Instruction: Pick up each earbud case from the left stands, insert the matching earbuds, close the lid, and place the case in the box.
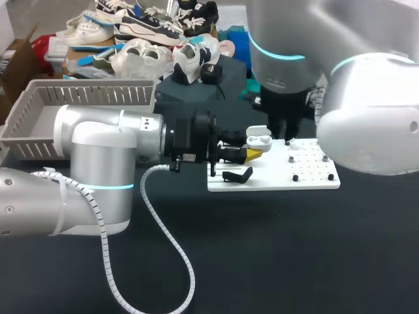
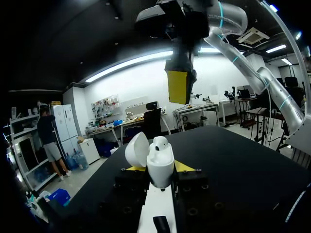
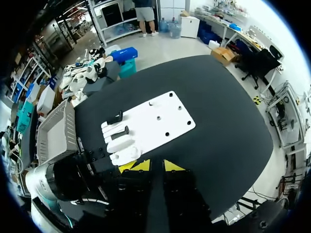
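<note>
Earbud case (image 2: 160, 167), white, pinched upright between the two yellow tips of the left hand (image 1: 253, 154), one tip against each side of its body. Its lid (image 2: 137, 150) is swung open and leans away to one side, and one white earbud (image 2: 160, 143) sits in the open top. The right hand (image 3: 155, 166) hangs directly above the case and well clear of it, pointing down at the left hand. Whether the right hand is spread or pressed together cannot be told, nor whether it carries anything. Under and just ahead of the right hand lies a white plate (image 3: 156, 121) with a few small dark studs, flat on the black tabletop (image 1: 294, 248). The left hand holds the case over the near edge of this plate. Two black stands (image 3: 115, 118) sit on the plate just beside the left hand, both bare. A grey slatted box (image 1: 91, 85) stands on the tabletop behind the left hand, alongside the left arm (image 1: 98, 150), well apart from the plate. The right arm (image 1: 366, 124) comes down over the plate's far side.
</note>
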Robot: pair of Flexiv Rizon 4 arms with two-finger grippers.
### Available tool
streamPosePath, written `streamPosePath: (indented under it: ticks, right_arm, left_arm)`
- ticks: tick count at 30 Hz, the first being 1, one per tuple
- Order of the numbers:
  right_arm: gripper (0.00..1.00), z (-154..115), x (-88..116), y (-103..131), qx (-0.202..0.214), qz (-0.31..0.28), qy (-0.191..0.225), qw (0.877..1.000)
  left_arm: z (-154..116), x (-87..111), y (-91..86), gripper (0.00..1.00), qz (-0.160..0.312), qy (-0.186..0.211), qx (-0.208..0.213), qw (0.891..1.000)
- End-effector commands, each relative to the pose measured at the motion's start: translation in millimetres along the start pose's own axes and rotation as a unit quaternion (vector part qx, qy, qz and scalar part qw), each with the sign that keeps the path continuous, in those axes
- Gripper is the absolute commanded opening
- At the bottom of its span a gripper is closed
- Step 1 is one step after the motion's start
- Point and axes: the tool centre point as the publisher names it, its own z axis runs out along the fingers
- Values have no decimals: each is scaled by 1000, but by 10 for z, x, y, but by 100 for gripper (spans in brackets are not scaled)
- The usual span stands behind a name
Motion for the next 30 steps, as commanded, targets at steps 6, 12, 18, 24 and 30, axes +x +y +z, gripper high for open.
streamPosePath:
  ticks: [6,12,18,24,30]
  right_arm:
    - [16,214,-117,-479,-82,-30,-4,996]
    - [27,513,-316,-600,-116,-49,11,992]
    - [32,804,-487,-586,-148,-77,19,986]
    - [32,945,-605,-488,-172,-105,23,979]
    - [38,925,-644,-486,-182,-112,20,977]
  left_arm:
    - [3,4,9,0,0,0,1,1000]
    - [3,4,9,0,0,0,1,1000]
    - [3,4,9,0,0,0,1,1000]
    - [3,4,9,0,0,0,1,1000]
    - [3,4,9,0,0,0,1,1000]
